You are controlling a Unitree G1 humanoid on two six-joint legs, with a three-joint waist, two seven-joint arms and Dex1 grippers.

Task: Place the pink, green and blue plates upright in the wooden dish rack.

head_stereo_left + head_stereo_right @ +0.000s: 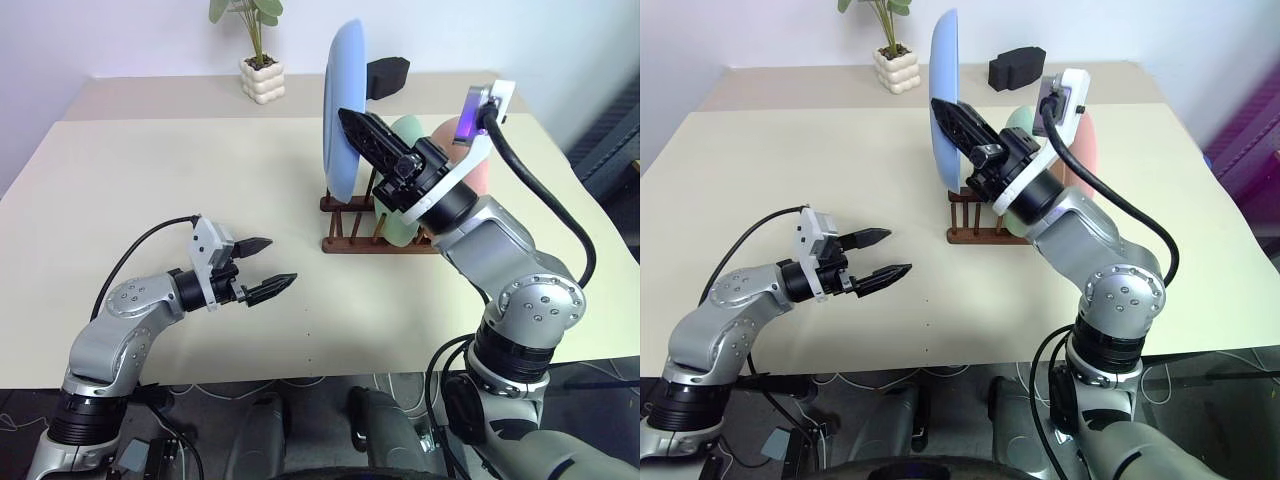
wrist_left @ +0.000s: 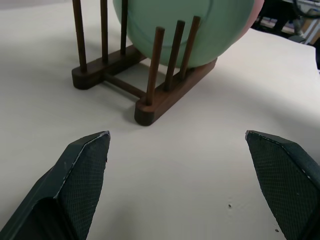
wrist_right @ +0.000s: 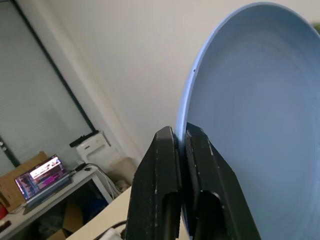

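Nearest the head camera, the left gripper (image 1: 268, 266) hangs low over the bare beige table (image 1: 120, 190), its two black fingers spread wide with nothing between them, aimed toward the wooden dish rack (image 1: 350, 238). Beyond it, the right gripper (image 1: 352, 125) is raised above the rack with its fingers pressed together on the rim of the blue plate (image 1: 342, 100), pinching it. That plate is light blue, matte, round and shallow; it is held on edge, roughly upright, its faces turned sideways and its long axis running near vertical, with the lower edge close to the rack's pegs at the left end; contact with the rack cannot be confirmed. The rack is dark brown, with two parallel base rails, each carrying a row of thin upright pegs. The green plate (image 2: 190, 25), mint in colour, stands upright between the pegs in the rack, and the pink plate (image 1: 1086, 145), salmon in tone, stands just behind it toward the rack's right end. A small potted plant (image 1: 258, 50) and a black blocky object (image 1: 1017, 66) sit near the table's far edge.
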